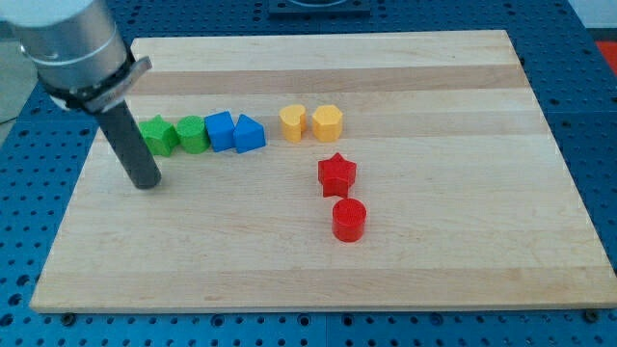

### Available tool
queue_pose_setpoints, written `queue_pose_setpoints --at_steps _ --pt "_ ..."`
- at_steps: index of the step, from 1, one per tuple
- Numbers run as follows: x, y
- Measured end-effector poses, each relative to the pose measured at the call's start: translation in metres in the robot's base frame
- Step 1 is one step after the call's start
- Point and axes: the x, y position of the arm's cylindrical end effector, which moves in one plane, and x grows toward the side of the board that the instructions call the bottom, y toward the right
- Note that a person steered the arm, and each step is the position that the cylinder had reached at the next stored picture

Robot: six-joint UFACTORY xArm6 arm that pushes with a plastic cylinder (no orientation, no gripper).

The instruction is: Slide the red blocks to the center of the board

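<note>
A red star block lies near the middle of the wooden board. A red cylinder block stands just below it, a little to the right, apart from it. My tip rests on the board at the view's left, far from both red blocks. It sits just below and left of the green blocks. The rod leans up to the arm's grey body at the view's top left.
A row of blocks runs across the board above the red ones: a green star, a green cylinder, two blue blocks, a yellow heart-shaped block and a yellow hexagon.
</note>
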Motion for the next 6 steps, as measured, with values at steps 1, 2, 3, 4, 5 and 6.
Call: queue_pose_setpoints --at_steps 1,2,3,4,5,6 --pt "0.011 0.061" --pt "0.011 0.138" --pt "0.011 0.209" --pt "-0.008 0.263" --pt "-0.047 0.301" --pt "-0.04 0.308"
